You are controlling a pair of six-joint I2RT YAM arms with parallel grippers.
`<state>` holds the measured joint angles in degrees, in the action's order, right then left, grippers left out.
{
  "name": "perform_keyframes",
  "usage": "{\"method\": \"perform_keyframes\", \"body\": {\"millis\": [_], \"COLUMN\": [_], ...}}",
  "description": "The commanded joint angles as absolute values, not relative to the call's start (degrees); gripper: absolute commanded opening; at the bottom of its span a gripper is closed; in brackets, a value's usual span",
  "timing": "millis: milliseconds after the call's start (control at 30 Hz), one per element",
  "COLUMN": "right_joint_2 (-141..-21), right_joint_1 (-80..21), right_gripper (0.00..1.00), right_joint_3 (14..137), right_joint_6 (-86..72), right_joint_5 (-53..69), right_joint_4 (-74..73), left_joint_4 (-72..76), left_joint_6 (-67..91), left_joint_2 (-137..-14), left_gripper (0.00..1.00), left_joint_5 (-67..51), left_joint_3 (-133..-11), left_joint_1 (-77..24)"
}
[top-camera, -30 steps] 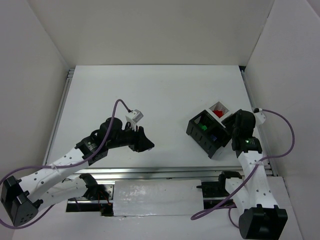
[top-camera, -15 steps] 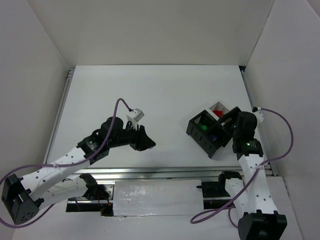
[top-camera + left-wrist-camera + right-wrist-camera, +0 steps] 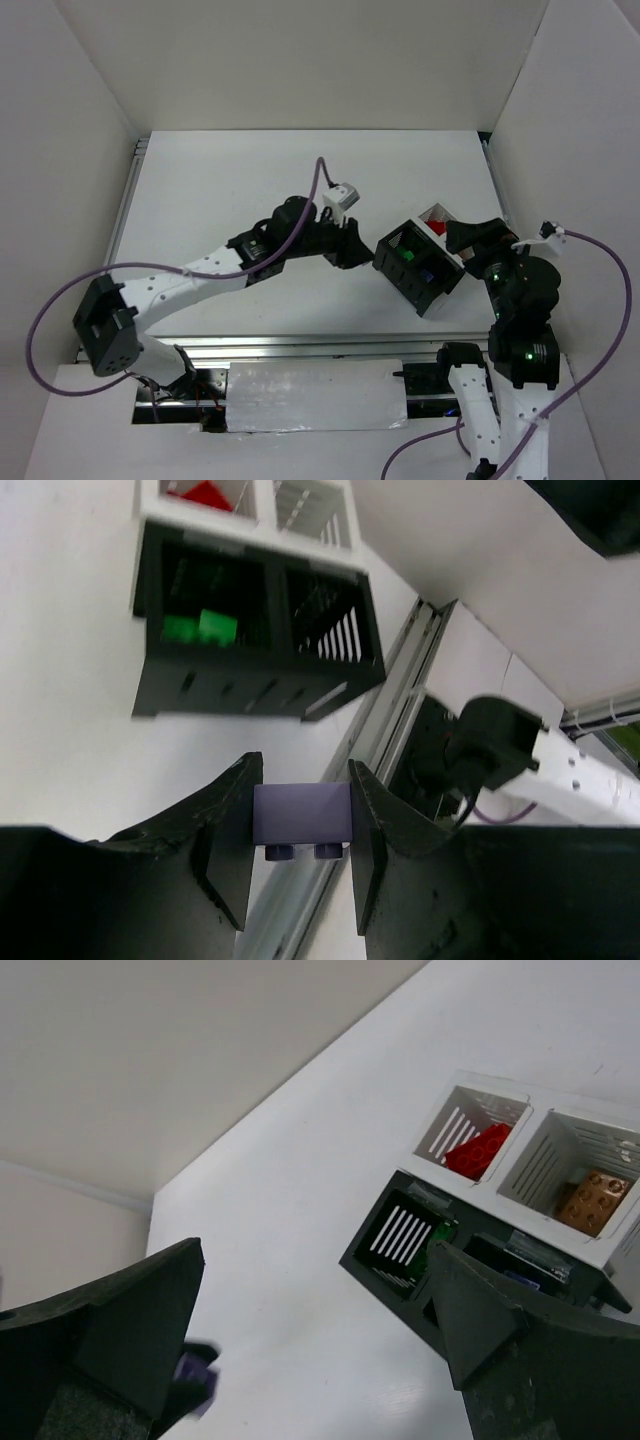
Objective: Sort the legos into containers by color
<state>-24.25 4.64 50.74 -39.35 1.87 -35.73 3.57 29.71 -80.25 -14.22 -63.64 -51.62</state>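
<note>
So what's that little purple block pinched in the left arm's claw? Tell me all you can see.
The lavender brick is a small, smooth plastic rectangle with two round studs showing along its lower edge in the left wrist view. It sits level between the left gripper's two black fingers, which press its opposite sides; nothing else touches it. It appears held above the white table, apart from the containers and not yet in any cell.
</note>
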Motion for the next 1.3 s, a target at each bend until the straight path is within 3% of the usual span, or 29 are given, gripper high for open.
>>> {"method": "perform_keyframes", "body": {"millis": [0,167,400,633,733,833,867,933,1000,1267], "right_joint_2": [-22.50,-19.69,-18.28,-17.31,-16.96,-16.96,-16.96,-17.31,-17.40,-18.45], "right_joint_1": [4.39,4.39,2.90,0.53,0.26,0.35,0.35,0.35,0.26,0.35], "right_gripper": [1.00,1.00,1.00,1.00,1.00,1.00,1.00,1.00,1.00,1.00], "right_joint_3": [56.85,62.39,61.26,60.91,60.03,60.20,60.29,60.47,60.64,62.22], "right_joint_6": [-38.77,-37.53,-36.48,-35.33,-34.98,-34.72,-34.63,-34.54,-34.63,-32.79], "right_joint_5": [2.55,1.67,2.47,0.09,0.09,0.09,0.09,0.09,0.09,0.70], "right_joint_4": [-41.21,-45.35,-46.14,-46.67,-46.49,-46.49,-46.32,-46.32,-46.32,-46.23], "left_joint_4": [9.31,10.28,8.44,5.62,6.15,6.76,6.85,8.34,8.96,8.27], "left_joint_6": [26.98,25.31,24.52,24.08,24.70,24.70,24.87,25.22,25.22,25.05], "left_joint_2": [-88.64,-100.44,-117.58,-124.89,-125.16,-124.54,-124.02,-122.62,-121.73,-117.69], "left_gripper": [0.00,0.00,0.01,0.17,0.29,0.55,0.67,0.80,0.88,0.97], "left_joint_5": [-13.89,-13.98,-13.53,-11.78,-11.51,-12.13,-12.13,-11.95,-11.87,-6.96], "left_joint_3": [-72.23,-85.39,-101.32,-110.04,-109.17,-107.41,-106.88,-104.77,-103.46,-99.15], "left_joint_1": [-53.26,-56.25,-58.00,-60.20,-60.21,-60.21,-60.38,-60.47,-60.47,-60.38]}}
